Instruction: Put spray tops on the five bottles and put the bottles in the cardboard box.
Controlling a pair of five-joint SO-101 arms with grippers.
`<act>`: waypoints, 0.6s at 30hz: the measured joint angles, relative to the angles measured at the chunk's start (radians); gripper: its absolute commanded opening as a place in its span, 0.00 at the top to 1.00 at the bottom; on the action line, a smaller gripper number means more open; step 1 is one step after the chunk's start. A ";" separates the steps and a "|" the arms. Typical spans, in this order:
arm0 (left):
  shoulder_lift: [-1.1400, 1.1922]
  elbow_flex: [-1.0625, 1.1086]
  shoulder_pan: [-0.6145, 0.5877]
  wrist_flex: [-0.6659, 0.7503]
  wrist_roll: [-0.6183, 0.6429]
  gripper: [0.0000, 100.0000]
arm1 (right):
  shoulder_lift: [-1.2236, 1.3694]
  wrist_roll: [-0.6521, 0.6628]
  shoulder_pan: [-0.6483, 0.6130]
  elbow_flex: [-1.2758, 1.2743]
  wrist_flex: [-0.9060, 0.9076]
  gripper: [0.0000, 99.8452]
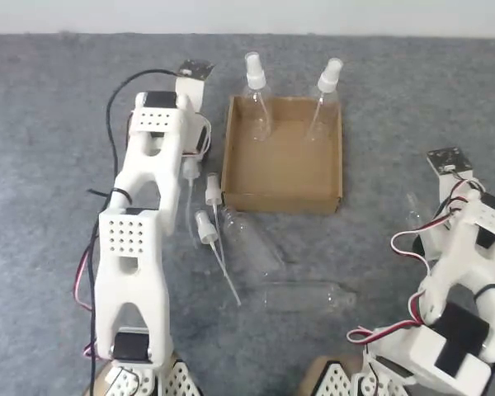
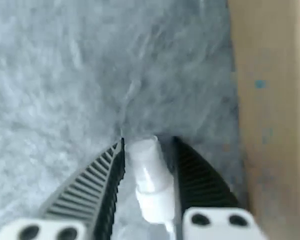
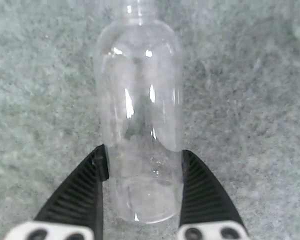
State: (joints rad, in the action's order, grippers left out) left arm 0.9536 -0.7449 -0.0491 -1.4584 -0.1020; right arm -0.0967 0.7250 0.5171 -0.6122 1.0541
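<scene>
**A:** What does the left gripper (image 2: 148, 142) have?

**B:** Its jaws are part open around a white spray top (image 2: 149, 175), one finger on each side as far as I can judge. The top's long axis runs along the fingers, with the head out by the fingertips and the collar and tube back towards the palm. The wall of the cardboard box (image 2: 270, 100) stands just beside the gripper.

**A:** And the right gripper (image 3: 145, 152)?

**B:** It is clamped on the lower body of a clear bottle (image 3: 137, 100). The bottle points straight away from the hand, base near the palm and its open, uncapped neck at the far end, with grey carpet (image 3: 250, 75) behind it.

**A:** So what does the next move turn on?

**B:** Probably on gripping the top, then bringing the tube end to that neck. The two grippers are well apart, with the box between them. The tube faces back under the left arm, so I reckon the top needs turning before it can go in.

**A:** What else is left?

**B:** Two capped bottles (image 1: 256, 87) (image 1: 326, 82) already stand in the box. Beside the left arm lie two loose spray tops (image 1: 213, 190) (image 1: 205, 224) and two bare bottles (image 1: 252, 243) (image 1: 309, 295) on their sides, nearer the left gripper.
</scene>
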 measured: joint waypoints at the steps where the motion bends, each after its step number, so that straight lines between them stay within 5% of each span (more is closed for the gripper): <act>1: 0.000 -0.003 -0.005 -0.025 -0.008 0.89 | 0.000 0.000 0.000 0.000 0.000 0.99; 18: 0.000 -0.005 -0.069 -0.158 -0.061 0.88 | -0.002 -0.003 0.011 -0.020 -0.008 0.99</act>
State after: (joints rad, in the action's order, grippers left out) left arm 0.9536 -0.7495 -0.1181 -1.6164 -0.1634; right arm -0.0982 0.7219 0.5278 -0.6322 1.0464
